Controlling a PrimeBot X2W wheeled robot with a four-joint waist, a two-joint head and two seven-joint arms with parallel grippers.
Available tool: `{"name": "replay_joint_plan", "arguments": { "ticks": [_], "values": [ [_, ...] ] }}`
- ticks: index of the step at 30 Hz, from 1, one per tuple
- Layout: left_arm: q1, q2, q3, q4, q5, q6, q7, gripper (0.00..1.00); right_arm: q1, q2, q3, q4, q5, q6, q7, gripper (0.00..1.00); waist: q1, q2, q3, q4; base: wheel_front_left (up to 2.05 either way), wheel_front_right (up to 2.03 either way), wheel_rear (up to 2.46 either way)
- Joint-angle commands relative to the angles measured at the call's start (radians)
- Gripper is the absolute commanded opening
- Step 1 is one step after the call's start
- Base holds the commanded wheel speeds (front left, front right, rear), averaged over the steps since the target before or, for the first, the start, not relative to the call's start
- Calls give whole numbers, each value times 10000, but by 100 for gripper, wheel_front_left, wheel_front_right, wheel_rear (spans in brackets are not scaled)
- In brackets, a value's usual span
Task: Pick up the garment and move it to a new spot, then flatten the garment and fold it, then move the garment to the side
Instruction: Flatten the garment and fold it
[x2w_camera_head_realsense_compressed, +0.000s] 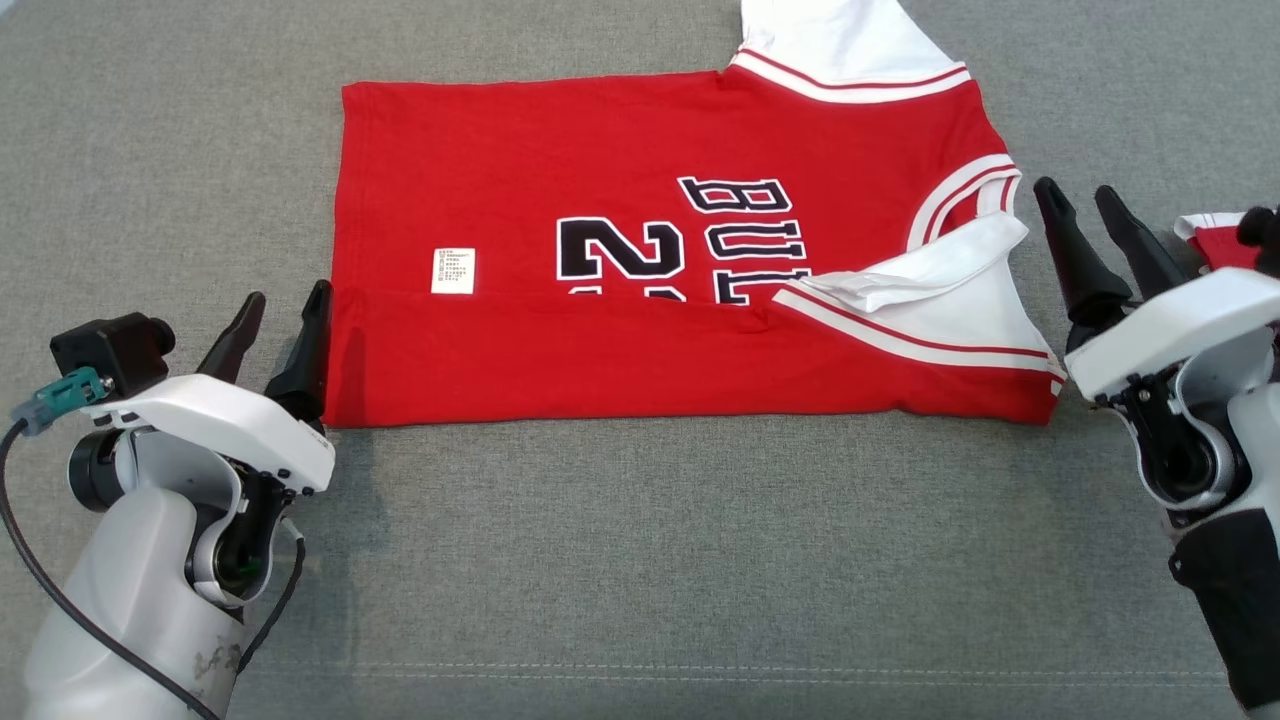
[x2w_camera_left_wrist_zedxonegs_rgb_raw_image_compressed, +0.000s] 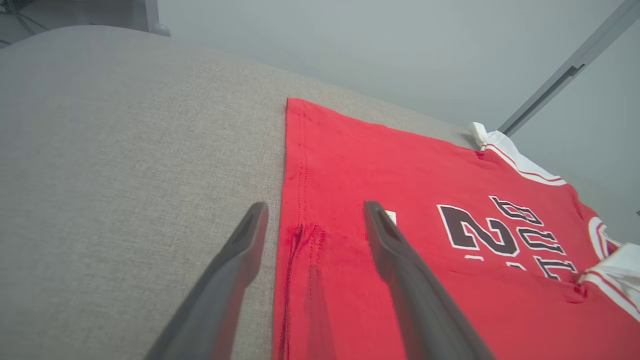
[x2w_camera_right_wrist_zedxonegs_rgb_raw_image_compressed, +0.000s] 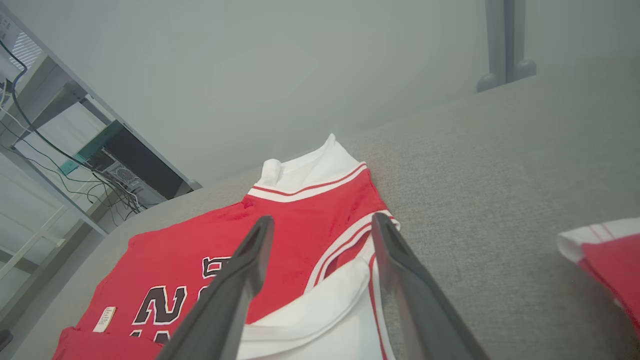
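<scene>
Left gripper (x2w_camera_head_realsense_compressed: 288, 292): fingers spread, empty, straddling the left hem of the jersey (x2w_camera_head_realsense_compressed: 500, 150).
Right gripper (x2w_camera_head_realsense_compressed: 1075, 187): fingers spread, empty, just beside the collar end.
Jersey: near edge folded over, on the grey cushion (x2w_camera_head_realsense_compressed: 640, 560).
Room: bare cushion in front; second garment (x2w_camera_head_realsense_compressed: 1225, 248) far right.

garment (x2w_camera_head_realsense_compressed: 600, 140) from overhead, seemingly low wrists

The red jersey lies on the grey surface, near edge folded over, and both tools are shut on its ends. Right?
No: the left tool and right tool are open at the ends of the red jersey, holding nothing; both wrist views show it.
</scene>
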Motion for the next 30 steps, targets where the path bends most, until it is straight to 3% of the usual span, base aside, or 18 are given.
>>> {"name": "replay_joint_plan", "arguments": {
  "ticks": [1, 7, 14, 20, 30],
  "values": [
    [60, 395, 310, -263, 432, 353, -436, 100, 544, -231, 149, -421, -391, 16, -739, 100, 0, 0, -62, -14, 0, 0, 0],
    [779, 467, 64, -509, 1157, 1081, -981, 100, 1555, -258, 56, -514, -1992, 16, -2081, 100, 0, 0, -223, -94, 0, 0, 0],
    [1521, 530, -271, -667, 1596, 1625, -951, 100, 2665, 577, -592, -404, -3864, 16, -2445, 100, 0, 0, -459, -194, 0, 0, 0],
    [1543, 572, -397, -399, 1422, 1474, -520, 100, 2676, 1006, -819, -103, -4945, 16, -1949, 100, 0, 0, -527, -285, 0, 0, 0],
    [881, 425, -569, 755, 687, 599, 547, 100, 1836, 1327, -677, 1366, -5485, 16, -1159, 100, 0, 0, -402, -201, 0, 0, 0]
  ]
}}
